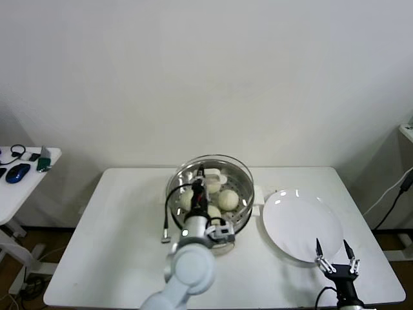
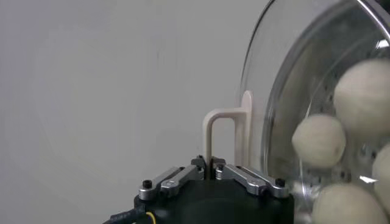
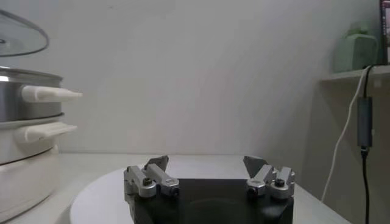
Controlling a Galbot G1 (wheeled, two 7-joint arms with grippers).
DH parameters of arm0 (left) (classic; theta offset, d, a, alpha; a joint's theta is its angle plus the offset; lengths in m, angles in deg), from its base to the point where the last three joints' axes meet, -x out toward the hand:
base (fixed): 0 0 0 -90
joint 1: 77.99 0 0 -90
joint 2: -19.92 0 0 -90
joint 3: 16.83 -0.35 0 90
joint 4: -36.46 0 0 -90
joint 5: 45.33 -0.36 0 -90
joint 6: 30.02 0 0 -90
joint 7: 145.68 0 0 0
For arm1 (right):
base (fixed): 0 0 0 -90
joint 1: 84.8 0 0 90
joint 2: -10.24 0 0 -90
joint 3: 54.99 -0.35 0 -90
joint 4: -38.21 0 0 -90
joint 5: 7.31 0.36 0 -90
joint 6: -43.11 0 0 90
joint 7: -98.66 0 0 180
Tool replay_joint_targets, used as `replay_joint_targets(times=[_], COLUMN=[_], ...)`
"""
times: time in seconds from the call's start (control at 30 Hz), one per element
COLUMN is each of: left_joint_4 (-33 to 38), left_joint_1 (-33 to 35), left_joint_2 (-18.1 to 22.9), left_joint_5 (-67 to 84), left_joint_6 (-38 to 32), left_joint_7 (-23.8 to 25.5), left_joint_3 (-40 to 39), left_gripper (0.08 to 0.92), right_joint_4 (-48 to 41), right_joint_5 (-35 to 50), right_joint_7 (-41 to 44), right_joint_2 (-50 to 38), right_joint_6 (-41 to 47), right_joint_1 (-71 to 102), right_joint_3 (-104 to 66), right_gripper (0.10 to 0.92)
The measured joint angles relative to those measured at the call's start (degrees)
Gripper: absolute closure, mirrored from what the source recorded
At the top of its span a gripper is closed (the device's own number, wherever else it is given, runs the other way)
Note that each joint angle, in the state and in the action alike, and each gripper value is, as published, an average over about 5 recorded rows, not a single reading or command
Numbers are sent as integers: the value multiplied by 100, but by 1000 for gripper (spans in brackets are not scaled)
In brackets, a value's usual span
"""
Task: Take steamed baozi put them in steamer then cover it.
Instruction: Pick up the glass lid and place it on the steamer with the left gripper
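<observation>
The steamer (image 1: 241, 208), a shiny steel pot on a cream-white base, stands at the table's middle. Several cream-white baozi (image 1: 227, 199) lie on its perforated tray. My left gripper (image 1: 200, 173) is shut on the cream-white bar handle (image 2: 222, 131) of the clear glass cover (image 1: 233, 166). It holds the cover tilted just above the steamer's rim. The left wrist view shows baozi (image 2: 318, 140) through the glass (image 2: 262, 91). In the right wrist view the cover (image 3: 21, 33) hangs apart from the steamer (image 3: 24, 122). My right gripper (image 1: 336, 253) is open and empty near the table's front right.
A flat white plate (image 1: 302, 226) lies bare to the right of the steamer, just behind my right gripper (image 3: 207, 161). A black cord (image 1: 166, 223) hangs from my left wrist. A side table (image 1: 29, 177) with small items stands at far left.
</observation>
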State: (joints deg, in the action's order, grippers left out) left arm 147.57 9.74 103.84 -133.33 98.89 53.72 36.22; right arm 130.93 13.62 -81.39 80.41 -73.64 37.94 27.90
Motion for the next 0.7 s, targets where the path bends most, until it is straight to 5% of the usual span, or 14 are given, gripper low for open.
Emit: replay_joint_targets(times=[0.27, 0.7], left_joint_4=[-462, -718], left_joint_1=[-136, -17], left_joint_2=[421, 321], left_joint_5=[-299, -404], left_joint_6=[18, -17], left_joint_7=[-95, -305], left_joint_3=[-108, 20], left_gripper=[857, 857], right_joint_4=[-64, -129], right_joint_5=[75, 103], right_joint_7=[-1, -3], right_joint_2=[5, 2], right_joint_6=[-82, -135], right_joint_1=[9, 10], right_joint_3=[20, 20], right_gripper=[203, 203])
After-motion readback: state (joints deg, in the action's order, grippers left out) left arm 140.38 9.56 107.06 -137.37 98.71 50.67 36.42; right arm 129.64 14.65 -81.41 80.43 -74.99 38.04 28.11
